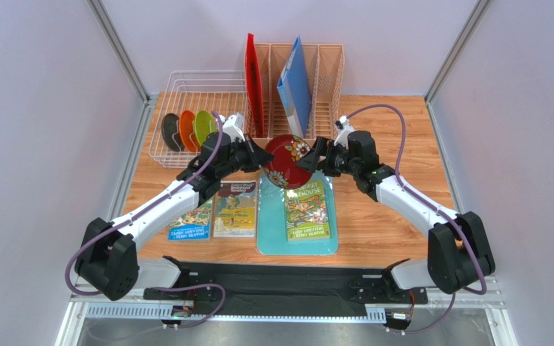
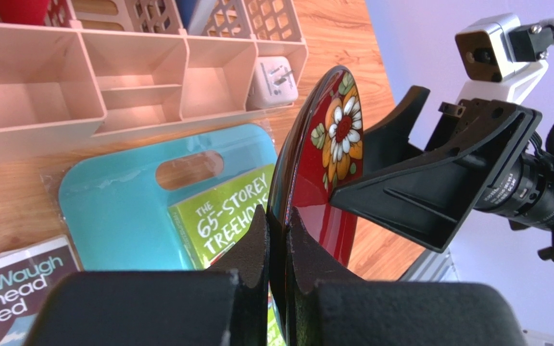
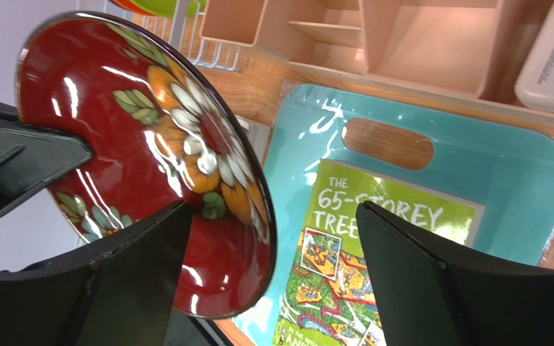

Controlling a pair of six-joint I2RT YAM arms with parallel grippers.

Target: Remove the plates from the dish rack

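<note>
My left gripper (image 2: 278, 234) is clamped on the rim of the red plate (image 1: 287, 160), held on edge above the teal board (image 1: 269, 231) — right between both arms. My right gripper (image 3: 270, 223), jaws apart, straddles its opposite rim — not yet gripping.

Flowered red plate (image 1: 287, 160) on edge midair; three plates (image 1: 203, 127) upright in white rack (image 1: 199, 81)

Plate: dark red glossy round plate with a flower pattern (image 3: 150, 137), tilted, patterned face toward the camera.
Right gripper (image 3: 270, 216): black fingers spread wide, the plate's lower rim between them, one finger well apart from it.
Below: turquoise plastic cutting board (image 3: 518, 187) with a handle slot; green paperback book (image 3: 345, 281) on it.
Behind: peach-pink plastic organizer (image 3: 403, 43); white wire rack (image 3: 186, 43) at top left.
</note>
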